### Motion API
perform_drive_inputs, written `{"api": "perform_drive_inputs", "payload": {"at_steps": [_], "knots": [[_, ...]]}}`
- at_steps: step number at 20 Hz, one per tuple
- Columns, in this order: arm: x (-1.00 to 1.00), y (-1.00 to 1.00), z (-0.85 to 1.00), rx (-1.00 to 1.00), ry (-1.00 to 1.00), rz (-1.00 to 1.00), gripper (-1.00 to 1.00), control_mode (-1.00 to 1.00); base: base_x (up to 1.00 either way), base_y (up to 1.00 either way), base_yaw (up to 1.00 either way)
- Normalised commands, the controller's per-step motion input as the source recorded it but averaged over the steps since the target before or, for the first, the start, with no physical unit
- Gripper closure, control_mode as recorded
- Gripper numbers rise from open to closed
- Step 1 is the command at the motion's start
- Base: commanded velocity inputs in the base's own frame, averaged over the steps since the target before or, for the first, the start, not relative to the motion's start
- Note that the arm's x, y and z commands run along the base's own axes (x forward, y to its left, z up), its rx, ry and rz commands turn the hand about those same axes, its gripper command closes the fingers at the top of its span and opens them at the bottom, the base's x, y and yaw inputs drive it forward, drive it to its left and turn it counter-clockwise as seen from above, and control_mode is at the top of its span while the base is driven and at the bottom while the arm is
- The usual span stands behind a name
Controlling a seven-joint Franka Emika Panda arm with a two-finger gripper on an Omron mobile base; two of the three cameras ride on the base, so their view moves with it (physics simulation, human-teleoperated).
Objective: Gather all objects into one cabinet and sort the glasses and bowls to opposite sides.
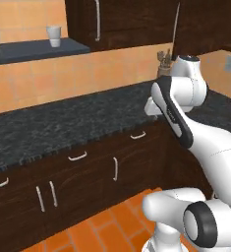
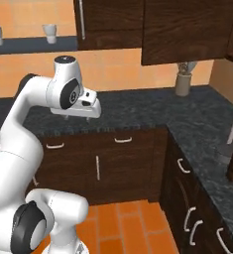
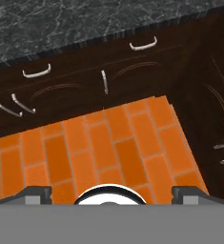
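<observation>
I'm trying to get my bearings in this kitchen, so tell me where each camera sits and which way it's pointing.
Left base view: behind the arm on its left, looking forward and down at the dark granite counter and drawers; the arm rises lower right.
Right base view: behind on its right, facing the counter corner; the arm rises lower left.
Hand view: on the hand, looking down at the orange tile floor and cabinet fronts; open fingers at the bottom.
Both base views share the counter, wall cabinets and a shelf with two white cups.

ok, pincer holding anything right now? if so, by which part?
Nothing is held. The pincer is open, its fingertips wide apart with only the orange tiled floor and a white part of the robot itself showing between them.
</observation>
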Motion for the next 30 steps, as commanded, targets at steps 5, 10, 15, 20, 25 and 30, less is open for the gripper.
{"api": "perform_drive_inputs", "payload": {"at_steps": [5,10,15,20,25,30], "knots": [[0.0,0.0,0.0,0.0,0.0,0.0,-1.0,1.0,-0.24,0.0,0.57],[0.0,0.0,0.0,0.0,0.0,0.0,-1.0,1.0,-0.03,0.14,0.43],[0.0,0.0,0.0,0.0,0.0,0.0,-1.0,1.0,0.0,0.26,0.44],[0.0,0.0,0.0,0.0,0.0,0.0,-1.0,1.0,0.0,0.24,0.53],[0.0,0.0,0.0,0.0,0.0,0.0,-1.0,1.0,0.37,0.39,0.4],[0.0,0.0,0.0,0.0,0.0,0.0,-1.0,1.0,0.59,0.29,0.4]]}}
